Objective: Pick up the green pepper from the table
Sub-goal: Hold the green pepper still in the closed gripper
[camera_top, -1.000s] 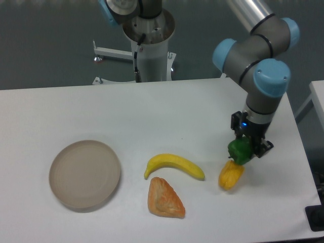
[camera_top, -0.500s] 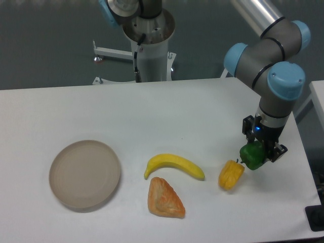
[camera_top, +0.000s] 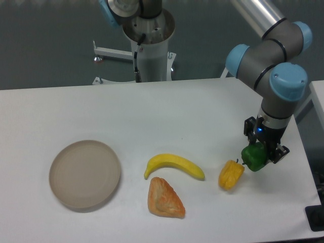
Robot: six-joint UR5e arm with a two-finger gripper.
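Plate (camera_top: 84, 174) apparently empty; fingers (camera_top: 260, 154) grip green pepper (camera_top: 253, 157).

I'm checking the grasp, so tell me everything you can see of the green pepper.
The green pepper is small, glossy, dark green and rounded. It sits between the fingers of the gripper, which is shut on it. It lies just right of the yellow pepper, close to it. Whether it has cleared the table cannot be told.

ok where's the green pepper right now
The green pepper sits in the end effector near the table's right edge, just right of the yellow pepper.
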